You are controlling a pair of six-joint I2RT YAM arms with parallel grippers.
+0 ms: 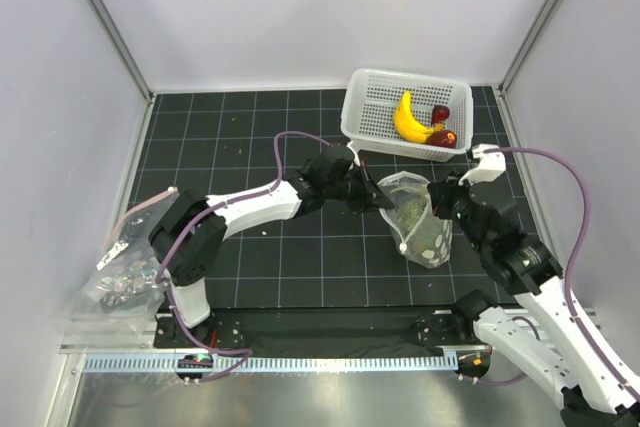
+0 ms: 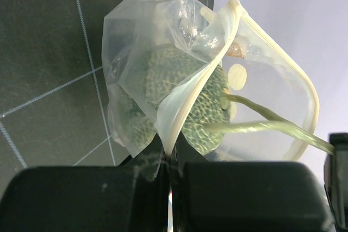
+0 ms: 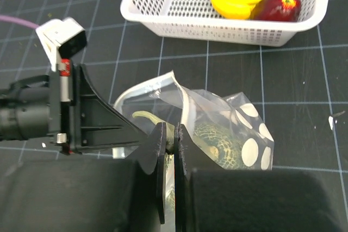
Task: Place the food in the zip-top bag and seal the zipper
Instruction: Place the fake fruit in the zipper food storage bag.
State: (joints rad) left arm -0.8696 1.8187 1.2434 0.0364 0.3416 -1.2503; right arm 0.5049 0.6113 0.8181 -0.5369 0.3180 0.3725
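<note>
My left gripper (image 2: 169, 169) is pinched tight on one edge of the zip-top bag (image 2: 136, 42), & my right gripper (image 3: 169, 139) is pinched tight on the melon's stem. So the bag is btw my 2 arms, over the black mat (image 1: 250, 137) & just in front of the white basket (image 1: 362, 107). The bag's mouth is open. The melon (image 2: 204, 118) is inside the bag. I see its green net skin thru the plastic, w/ its thin stem (image 2: 261, 126) poking toward the mouth. The zipper (image 2: 225, 35) is the pale strip on the rim. It bends in a loop, & part of it goes down behind my left fingers, so I can't see that bit. In the right wrist cam my own black fingers cover the bottom of the bag, so only some of the melon shows. From the top cam the bag looks small & crinkly, & my 2 grippers hide its sides. I can't tell if it touches the mat. The banana (image 1: 405, 119) is in the basket, not in the bag, w/ 2 red fruits (image 1: 443, 137) just beside it. One of them is cut off at the top of the right wrist pic. A pile of clear stuff (image 1: 115, 277) sits at the far left edge, too blurry to say what it is.
</note>
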